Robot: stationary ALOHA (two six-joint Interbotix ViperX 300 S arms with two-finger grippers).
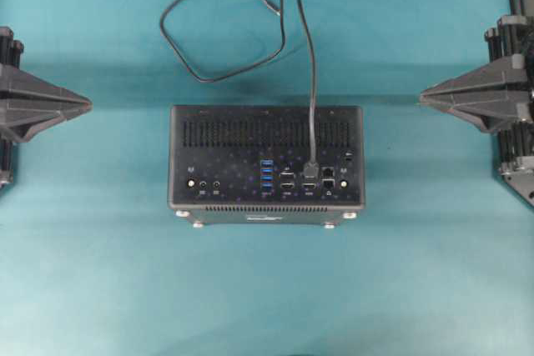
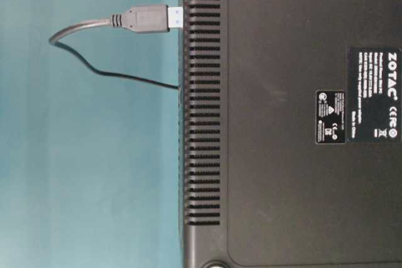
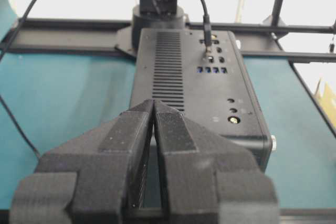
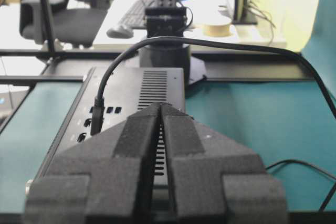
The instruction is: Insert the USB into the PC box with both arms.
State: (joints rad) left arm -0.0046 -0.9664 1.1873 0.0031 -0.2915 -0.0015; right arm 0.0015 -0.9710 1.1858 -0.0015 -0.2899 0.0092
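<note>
The PC box (image 1: 267, 156) lies in the middle of the teal mat with its port panel facing up. The USB plug (image 1: 311, 168) stands in that panel, just right of the blue ports (image 1: 267, 175), and its thin black cable (image 1: 221, 22) loops away behind the box. In the table-level view the plug (image 2: 147, 18) meets the box's edge (image 2: 201, 123) with a sliver of blue tip showing. My left gripper (image 1: 88, 106) rests shut at the left edge, well away from the box. My right gripper (image 1: 422, 96) rests shut at the right edge. Neither holds anything.
From the left wrist, the shut gripper (image 3: 154, 103) points at the box (image 3: 173, 72). From the right wrist, the shut gripper (image 4: 160, 106) faces the box (image 4: 126, 85), with the plug (image 4: 97, 116) upright in it. Black frame rails run behind the mat.
</note>
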